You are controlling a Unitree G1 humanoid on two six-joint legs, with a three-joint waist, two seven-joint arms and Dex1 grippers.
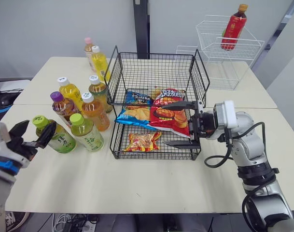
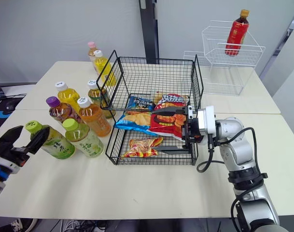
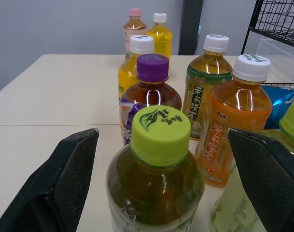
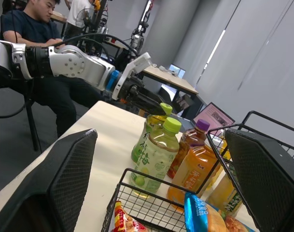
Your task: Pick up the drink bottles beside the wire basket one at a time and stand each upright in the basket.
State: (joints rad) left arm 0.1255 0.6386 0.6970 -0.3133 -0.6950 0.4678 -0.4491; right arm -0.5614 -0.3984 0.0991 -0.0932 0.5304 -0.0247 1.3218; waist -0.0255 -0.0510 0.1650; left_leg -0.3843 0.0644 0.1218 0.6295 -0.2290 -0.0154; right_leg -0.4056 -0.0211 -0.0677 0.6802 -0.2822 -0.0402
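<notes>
The left gripper (image 1: 34, 130) was spread wide around a green-capped bottle (image 1: 57, 139), not touching it. The other bottles (image 1: 94, 112) stood just left of the basket (image 1: 154, 54). The right gripper (image 1: 166, 123) was spread wide at the basket's right side, by the snack bags (image 1: 172, 115)

The left end effector (image 3: 161, 135) has its two black fingers (image 3: 64, 179) spread wide, with a lime-green-capped bottle of dark green tea (image 3: 156, 183) standing between them, untouched. Just behind it stands a purple-capped brown drink bottle (image 3: 151, 94), with a white-capped orange drink bottle (image 3: 238, 111) near it. Farther back on the cream tabletop (image 3: 55, 92) are a pink-capped bottle (image 3: 134, 24) and a white-capped yellow bottle (image 3: 160, 34), side by side. A corner of the black wire basket (image 3: 277, 19) shows beyond the orange bottle.
</notes>
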